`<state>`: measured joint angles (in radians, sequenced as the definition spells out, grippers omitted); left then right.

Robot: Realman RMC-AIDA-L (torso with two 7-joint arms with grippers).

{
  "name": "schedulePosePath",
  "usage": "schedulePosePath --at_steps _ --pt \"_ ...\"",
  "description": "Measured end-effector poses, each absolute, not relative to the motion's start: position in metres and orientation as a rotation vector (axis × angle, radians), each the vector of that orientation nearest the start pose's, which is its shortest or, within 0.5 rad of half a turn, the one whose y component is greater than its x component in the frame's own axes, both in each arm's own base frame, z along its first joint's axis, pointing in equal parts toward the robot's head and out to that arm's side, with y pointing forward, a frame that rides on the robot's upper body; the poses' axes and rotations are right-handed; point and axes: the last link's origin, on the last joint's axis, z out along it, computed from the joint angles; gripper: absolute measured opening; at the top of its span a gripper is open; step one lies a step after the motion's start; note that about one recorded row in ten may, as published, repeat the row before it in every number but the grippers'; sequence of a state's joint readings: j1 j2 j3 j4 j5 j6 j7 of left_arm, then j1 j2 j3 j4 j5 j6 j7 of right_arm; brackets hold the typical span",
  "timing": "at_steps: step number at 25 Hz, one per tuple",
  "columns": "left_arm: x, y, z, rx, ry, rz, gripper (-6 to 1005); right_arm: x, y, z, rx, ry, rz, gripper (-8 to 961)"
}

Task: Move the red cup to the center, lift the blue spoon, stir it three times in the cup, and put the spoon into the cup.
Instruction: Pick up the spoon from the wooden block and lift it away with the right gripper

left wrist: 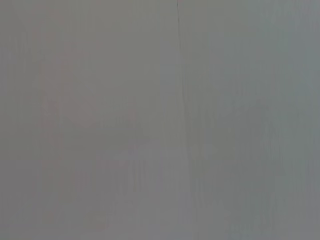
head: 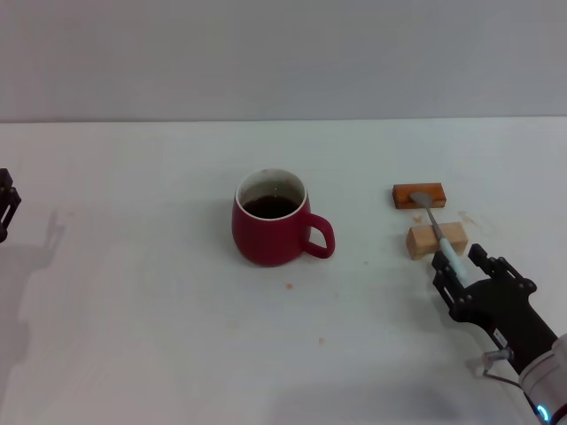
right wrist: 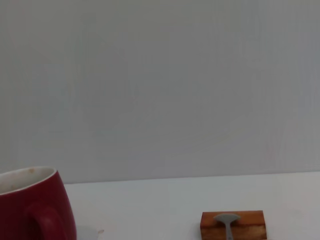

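The red cup (head: 268, 229) stands upright near the middle of the table, dark liquid inside, its handle toward my right side. It also shows in the right wrist view, red cup (right wrist: 31, 205). The blue spoon (head: 435, 225) lies across two blocks, its grey bowl on the orange-brown one, and the spoon's bowl (right wrist: 226, 220) shows there too. My right gripper (head: 455, 256) is low at the near right, open, its fingers on either side of the pale handle's end. My left gripper (head: 5, 204) sits at the table's far left edge, only partly in view.
An orange-brown block (head: 418, 195) and a tan wooden block (head: 437, 238) carry the spoon, right of the cup. Orange-brown block (right wrist: 233, 226) is seen side-on in the right wrist view. The left wrist view shows only a grey wall. White table (head: 159, 336) all round.
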<state>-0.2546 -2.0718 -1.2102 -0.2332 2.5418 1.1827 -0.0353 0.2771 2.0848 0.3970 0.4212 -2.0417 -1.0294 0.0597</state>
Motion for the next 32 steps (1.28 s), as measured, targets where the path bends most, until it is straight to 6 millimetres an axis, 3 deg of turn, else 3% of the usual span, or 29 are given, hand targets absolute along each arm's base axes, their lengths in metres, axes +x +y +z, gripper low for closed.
schedulePosePath --at_steps 5,12,32 --pt "-0.3729 0.2873 0.0162 -1.421 -0.527 -0.555 842 0.314 0.263 -0.0996 -1.83 0.776 0.661 540" --pt "-0.3722 0.2878 0.016 -1.423 -0.524 -0.557 842 0.3139 0.2633 -0.1011 -1.841 0.779 0.653 398" --pt "-0.3718 0.288 0.0158 -1.426 -0.523 -0.558 843 0.3136 0.2642 -0.1011 -1.837 0.783 0.654 354"
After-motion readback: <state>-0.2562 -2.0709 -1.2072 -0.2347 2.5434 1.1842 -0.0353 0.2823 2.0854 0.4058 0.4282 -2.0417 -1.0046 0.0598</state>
